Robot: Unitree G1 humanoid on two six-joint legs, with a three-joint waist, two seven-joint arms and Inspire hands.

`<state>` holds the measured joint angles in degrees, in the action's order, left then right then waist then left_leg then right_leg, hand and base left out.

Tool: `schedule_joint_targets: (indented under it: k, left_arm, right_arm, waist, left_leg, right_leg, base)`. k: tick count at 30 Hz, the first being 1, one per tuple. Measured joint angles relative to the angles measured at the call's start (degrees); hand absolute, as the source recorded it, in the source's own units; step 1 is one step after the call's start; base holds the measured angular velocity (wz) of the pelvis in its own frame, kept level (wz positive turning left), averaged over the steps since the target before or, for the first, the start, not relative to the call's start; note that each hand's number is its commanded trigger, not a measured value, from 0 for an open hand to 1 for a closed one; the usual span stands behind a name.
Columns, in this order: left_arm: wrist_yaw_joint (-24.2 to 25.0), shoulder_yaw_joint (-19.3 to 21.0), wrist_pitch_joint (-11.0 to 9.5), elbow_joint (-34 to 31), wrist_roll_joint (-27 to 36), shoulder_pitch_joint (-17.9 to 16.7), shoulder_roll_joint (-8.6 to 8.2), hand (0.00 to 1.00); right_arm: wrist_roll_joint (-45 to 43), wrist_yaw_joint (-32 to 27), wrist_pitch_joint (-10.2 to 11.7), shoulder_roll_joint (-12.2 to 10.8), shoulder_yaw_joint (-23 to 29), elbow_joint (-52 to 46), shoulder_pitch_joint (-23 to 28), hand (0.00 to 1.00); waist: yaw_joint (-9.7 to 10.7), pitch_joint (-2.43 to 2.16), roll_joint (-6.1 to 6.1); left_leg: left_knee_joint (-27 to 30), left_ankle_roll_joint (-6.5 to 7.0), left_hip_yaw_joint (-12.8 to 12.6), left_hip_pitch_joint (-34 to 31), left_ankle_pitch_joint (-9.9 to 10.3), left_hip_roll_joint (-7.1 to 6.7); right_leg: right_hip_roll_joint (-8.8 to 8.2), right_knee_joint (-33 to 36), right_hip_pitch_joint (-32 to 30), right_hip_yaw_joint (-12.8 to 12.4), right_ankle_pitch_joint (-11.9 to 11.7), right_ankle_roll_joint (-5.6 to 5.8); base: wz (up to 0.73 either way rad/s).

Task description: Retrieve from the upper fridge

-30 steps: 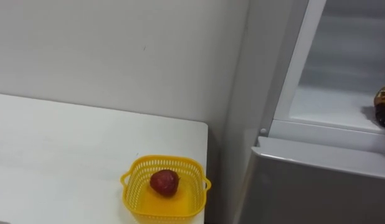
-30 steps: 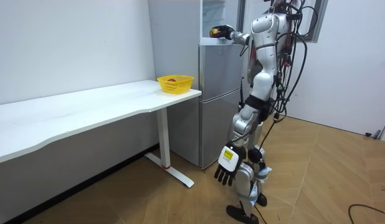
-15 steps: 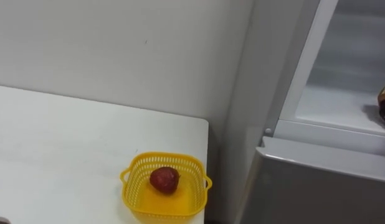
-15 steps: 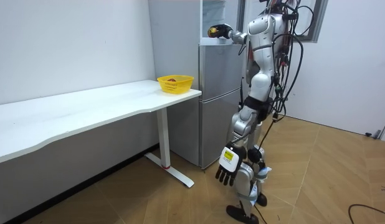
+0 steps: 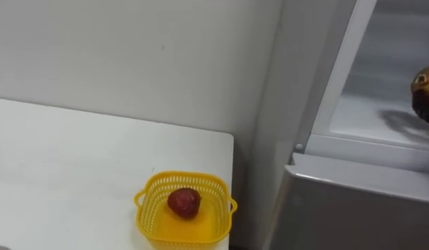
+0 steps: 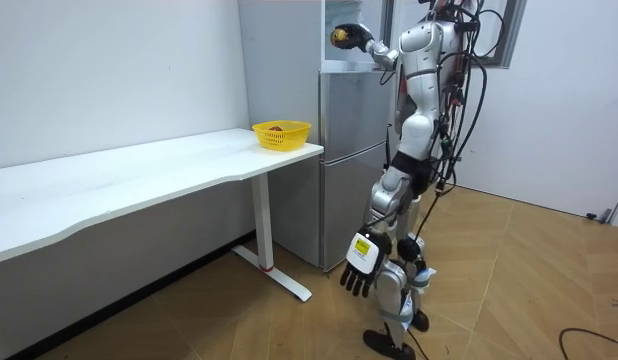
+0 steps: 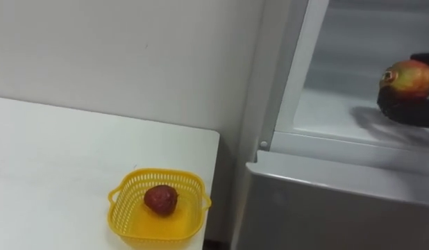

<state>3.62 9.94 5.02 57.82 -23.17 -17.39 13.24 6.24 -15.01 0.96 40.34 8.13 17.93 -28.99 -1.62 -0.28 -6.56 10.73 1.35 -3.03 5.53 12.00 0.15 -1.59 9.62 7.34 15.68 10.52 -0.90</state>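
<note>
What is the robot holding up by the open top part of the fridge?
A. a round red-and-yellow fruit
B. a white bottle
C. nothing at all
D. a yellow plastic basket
A: the right hand is curled under a round red-and-yellow fruit at the open upper compartment of the grey fridge, while the yellow plastic basket sits on the white table with a dark red fruit in it.

Basket (image 5: 149,223) on table (image 5: 62,167) (fridge (image 5: 353,208) to its right).
</note>
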Motion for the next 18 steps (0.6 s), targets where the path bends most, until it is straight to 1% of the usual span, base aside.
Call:
schedule_joint_targets:
  k: [2,4,6,9,11,12,13,15,16,17,18]
  left_arm:
    - [-0.9,0.0,0.0,-0.1,0.1,0.0,-0.68,0.00]
    - [-1.0,-0.1,-0.1,-0.5,0.1,-0.2,-0.93,0.00]
    - [-1.5,-0.1,-0.1,-0.4,0.1,-0.1,-0.96,0.00]
    - [-2.4,-0.3,-0.4,-0.1,0.0,0.1,-1.01,0.00]
    - [-3.4,-1.0,-0.4,0.0,0.0,0.0,-1.05,0.00]
    - [-3.5,-1.2,-0.4,0.0,0.0,0.0,-1.07,0.00]
    - [-3.6,-1.4,-0.4,0.0,0.0,0.0,-1.11,0.00]
    - [-4.3,-1.7,-0.6,0.2,0.1,0.0,-1.11,0.00]
    - [-4.7,-1.7,-0.7,0.4,0.2,0.1,-1.11,0.00]
    - [-4.9,-2.0,-0.9,0.5,0.3,0.1,-1.15,0.00]
    - [-5.2,-2.2,-0.9,0.6,0.5,0.1,-1.20,0.00]
  right_arm:
    - [-0.4,-0.8,0.0,-0.1,0.1,-4.8,1.6,1.00]
    - [-0.5,-1.6,0.0,-0.2,0.1,-8.3,2.9,1.00]
    - [-1.9,-2.4,0.0,-0.3,0.1,-11.0,4.2,1.00]
    - [-6.4,-4.8,0.3,-0.4,0.7,-17.4,8.3,1.00]
    - [-10.1,-6.0,0.8,-1.0,0.8,-22.2,11.0,1.00]
    - [-11.0,-6.2,0.9,-1.2,0.9,-23.1,11.4,1.00]
    - [-12.3,-6.5,1.0,-1.7,1.4,-24.8,12.2,1.00]
    - [-14.9,-7.4,1.0,-3.5,2.1,-27.2,12.4,1.00]
    - [-17.1,-8.4,1.0,-4.8,2.2,-29.2,12.5,1.00]
    - [-18.7,-9.2,1.4,-5.9,2.2,-31.4,12.8,1.00]
    - [-19.2,-9.5,1.9,-6.3,2.3,-32.4,13.2,1.00]
  waist:
    - [0.2,0.13,0.64]
    - [0.6,0.11,0.90]
    - [0.8,0.05,0.95]
    - [1.0,0.03,0.92]
    - [1.2,0.01,0.99]
    - [1.3,0.00,1.00]
    - [1.3,0.00,1.02]
    - [1.2,0.04,1.09]
    - [1.3,0.10,1.23]
    - [1.4,0.15,1.36]
    - [1.3,0.15,1.46]
  left_leg:
    - [0.0,0.00,0.0,0.0,0.0,-0.02]
    - [-0.1,0.00,-0.1,-0.1,0.0,-0.03]
    - [-0.1,-0.02,0.0,0.0,0.0,-0.02]
    - [-0.1,-0.06,-0.1,0.1,0.0,-0.01]
    - [0.0,-0.05,-0.5,0.2,0.0,-0.01]
    - [0.0,-0.05,-0.8,0.2,0.0,0.00]
    - [0.0,-0.04,-1.0,0.2,0.0,-0.01]
    - [-0.1,-0.04,-1.5,0.3,0.0,0.06]
    - [-0.1,-0.03,-1.5,0.5,0.0,0.09]
    - [-0.5,-0.03,-1.5,0.7,0.0,0.09]
    - [-0.6,-0.03,-1.6,0.8,0.0,0.09]
  right_leg:
    - [-0.02,0.1,0.0,-0.3,0.0,0.00]
    - [0.06,0.1,0.0,-0.8,0.0,-0.02]
    - [0.16,0.1,0.1,-1.2,0.0,-0.04]
    - [0.16,0.1,0.2,-1.2,0.0,-0.05]
    - [0.17,0.1,0.2,-1.5,0.0,-0.06]
    - [0.21,0.2,0.2,-1.5,0.0,-0.06]
    - [0.46,0.2,0.1,-1.5,0.0,-0.06]
    - [0.53,0.3,-0.1,-2.0,0.0,-0.09]
    - [0.58,0.3,-0.1,-2.2,0.0,-0.11]
    - [0.60,0.3,-0.1,-2.3,0.0,-0.11]
    - [0.61,0.3,0.0,-2.3,0.0,-0.11]
  base:
    - [-0.05]
    - [-0.02]
    - [-0.02]
    - [-0.01]
    - [-0.05]
    - [-0.08]
    - [-0.09]
    - [-0.12]
    - [-0.10]
    - [-0.07]
    - [-0.03]
